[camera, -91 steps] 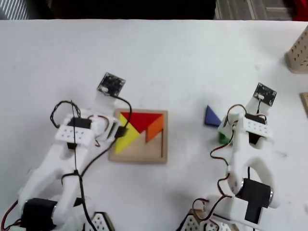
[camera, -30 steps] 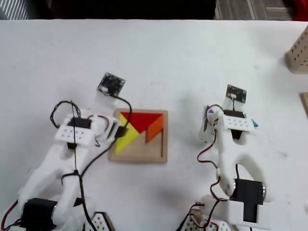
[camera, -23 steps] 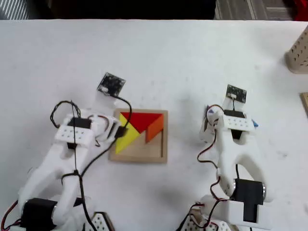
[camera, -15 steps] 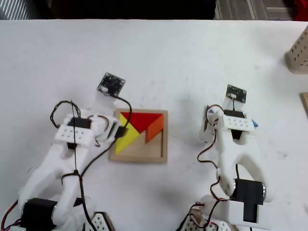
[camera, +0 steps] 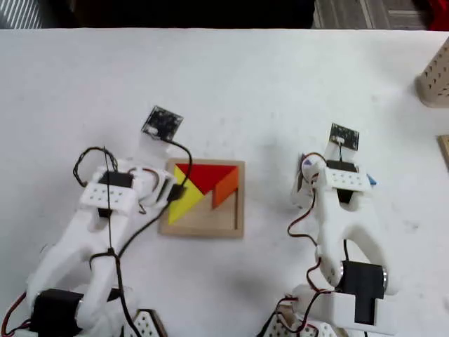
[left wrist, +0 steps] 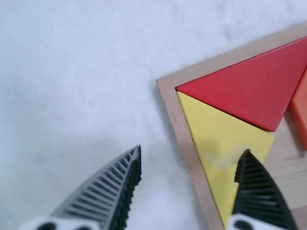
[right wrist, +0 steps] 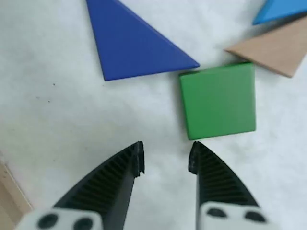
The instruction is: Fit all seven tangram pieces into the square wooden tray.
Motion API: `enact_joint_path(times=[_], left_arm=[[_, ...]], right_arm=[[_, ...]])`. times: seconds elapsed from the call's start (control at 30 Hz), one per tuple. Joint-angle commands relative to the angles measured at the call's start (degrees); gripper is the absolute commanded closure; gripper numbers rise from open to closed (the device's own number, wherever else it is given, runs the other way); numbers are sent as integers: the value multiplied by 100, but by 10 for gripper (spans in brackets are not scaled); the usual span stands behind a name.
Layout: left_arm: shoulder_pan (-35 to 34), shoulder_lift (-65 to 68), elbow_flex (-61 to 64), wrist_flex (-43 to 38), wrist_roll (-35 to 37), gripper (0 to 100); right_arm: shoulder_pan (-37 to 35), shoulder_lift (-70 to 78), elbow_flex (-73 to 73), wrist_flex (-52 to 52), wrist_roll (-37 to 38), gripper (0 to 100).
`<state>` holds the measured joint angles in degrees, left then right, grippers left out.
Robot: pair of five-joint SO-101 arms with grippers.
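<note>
My left tool (left wrist: 192,151) is spread across a corner of the wooden tray (camera: 203,228), one finger over the yellow triangle (left wrist: 223,143). The red triangle (camera: 209,173) and orange piece (camera: 226,189) also lie inside. My right tool (right wrist: 165,153) is slightly parted and empty above the counter (camera: 280,91), just beside the green square (right wrist: 218,100). The dark blue triangle (right wrist: 129,43), light blue piece (right wrist: 280,9) and tan piece (right wrist: 276,48) lie nearby.

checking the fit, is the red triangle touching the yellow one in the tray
Touching. Left wrist view shows the red triangle and yellow triangle meeting edge to edge, no gap.
</note>
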<state>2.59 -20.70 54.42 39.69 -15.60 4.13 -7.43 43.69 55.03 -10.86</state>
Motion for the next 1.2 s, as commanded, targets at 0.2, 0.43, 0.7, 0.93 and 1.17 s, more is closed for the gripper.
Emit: enact_joint_path(times=[0.2,0.43,0.7,0.93,1.17], left_arm=[[84,-4,-26,9,62,687],[198,-4,-18,9,53,688],[1112,-13,-70,18,97,946],[2633,13,-316,-9,-659,859],[2721,778,-1020,0,-765,734]], right_arm=[[-374,-84,-211,330,440,844],[-558,-84,-220,409,712,844],[303,-75,-563,400,712,844],[892,-40,-703,391,703,844],[901,-48,-703,391,712,844]])
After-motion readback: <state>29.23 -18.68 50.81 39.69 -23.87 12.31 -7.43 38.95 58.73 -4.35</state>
